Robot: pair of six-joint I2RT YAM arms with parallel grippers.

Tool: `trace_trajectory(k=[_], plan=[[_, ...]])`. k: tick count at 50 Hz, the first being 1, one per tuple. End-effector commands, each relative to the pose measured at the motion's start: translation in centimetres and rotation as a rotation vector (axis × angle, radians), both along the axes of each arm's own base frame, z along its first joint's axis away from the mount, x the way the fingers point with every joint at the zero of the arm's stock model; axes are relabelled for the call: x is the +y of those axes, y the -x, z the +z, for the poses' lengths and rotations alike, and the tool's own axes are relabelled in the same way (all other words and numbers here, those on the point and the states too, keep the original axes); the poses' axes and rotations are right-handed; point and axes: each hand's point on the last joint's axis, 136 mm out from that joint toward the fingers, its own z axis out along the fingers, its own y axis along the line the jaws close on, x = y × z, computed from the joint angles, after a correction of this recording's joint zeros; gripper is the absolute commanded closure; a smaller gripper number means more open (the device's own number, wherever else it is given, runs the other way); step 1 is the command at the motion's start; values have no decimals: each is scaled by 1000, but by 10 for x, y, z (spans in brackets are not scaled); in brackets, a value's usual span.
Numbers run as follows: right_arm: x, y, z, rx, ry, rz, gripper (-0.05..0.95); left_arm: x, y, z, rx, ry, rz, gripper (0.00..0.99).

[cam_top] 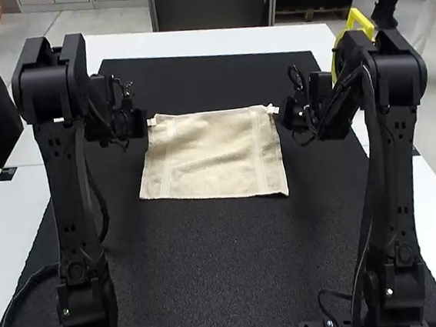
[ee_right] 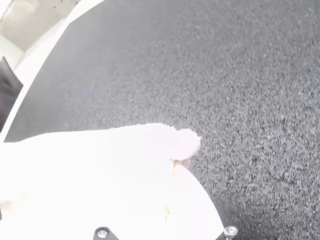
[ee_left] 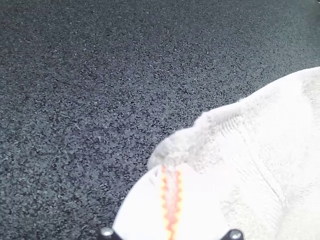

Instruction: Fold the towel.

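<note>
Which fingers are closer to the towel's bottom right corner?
Right. The right fingers grip the towel straight beyond that corner; the left fingers grip it diagonally across, farther away.

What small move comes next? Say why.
Probably carry the far corners together toward the near edge: the left claw and right claw grip those corners of the beige towel, its far edge runs nearly straight between them, and its near edge seems to rest on the mat.

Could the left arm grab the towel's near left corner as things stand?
Probably not straight away: its fingers grip the far left corner and would have to let go first, though nothing covers the near corner.
</note>
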Motion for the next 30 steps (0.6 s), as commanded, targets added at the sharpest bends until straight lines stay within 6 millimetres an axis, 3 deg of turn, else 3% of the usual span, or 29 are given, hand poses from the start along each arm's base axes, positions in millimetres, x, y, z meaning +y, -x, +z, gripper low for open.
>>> trace_trajectory(k=[1,12,30], plan=[[-7,1,23,-40,-11,-6,923,11,2,20,-46,-6,0,969],[-7,8,20,-27,-10,-5,923,18,12,21,-39,-4,9,969],[-9,17,44,-62,-20,8,923,12,31,15,-20,1,-17,969]])
